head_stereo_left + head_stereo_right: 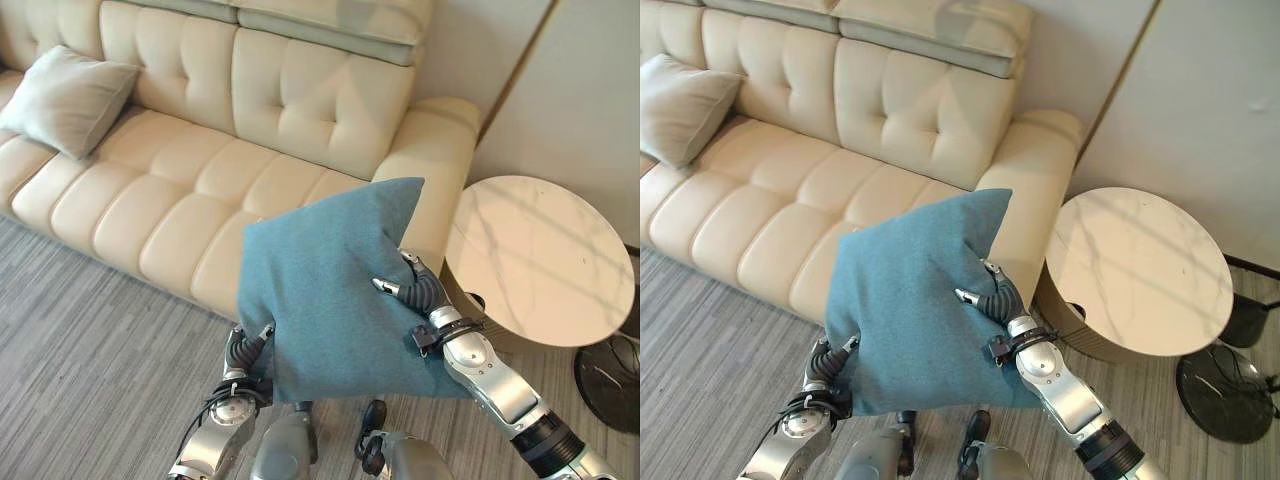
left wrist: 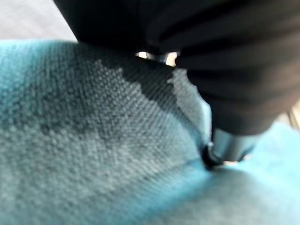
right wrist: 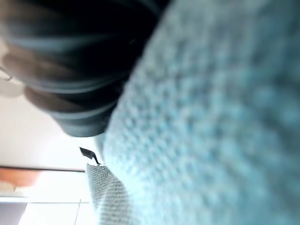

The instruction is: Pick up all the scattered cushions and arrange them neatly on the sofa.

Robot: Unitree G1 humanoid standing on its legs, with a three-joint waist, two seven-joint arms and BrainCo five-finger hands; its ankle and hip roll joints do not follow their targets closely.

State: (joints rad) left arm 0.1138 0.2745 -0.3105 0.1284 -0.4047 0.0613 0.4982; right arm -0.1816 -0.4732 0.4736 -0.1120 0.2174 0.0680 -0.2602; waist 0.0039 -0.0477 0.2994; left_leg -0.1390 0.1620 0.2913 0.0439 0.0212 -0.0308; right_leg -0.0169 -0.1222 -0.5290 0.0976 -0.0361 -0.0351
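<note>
A: Teal cushion is up in the air in front of the sofa, clamped between both hands, clear of the floor. It hangs diamond-wise, one corner pointing up toward the right armrest.

B: Grip state?

A: Right hand is on the cushion's right edge, thumb hooked over the front face, so it's closed on the fabric. Left hand is at the lower left corner; its fingers go behind the cushion, can't tell how far they're curled.

B: Where's the drop?

A: Seat lies straight ahead and a bit left of the cushion. Grey cushion already leans at the far left end, well apart. Middle and right seats are bare, so there's plenty of room.

B: Hazards?

A: Round marble side table sits just beside the armrest, near the right forearm. I'd judge a forward-left push safest, keeping the right elbow off that rim.
</note>
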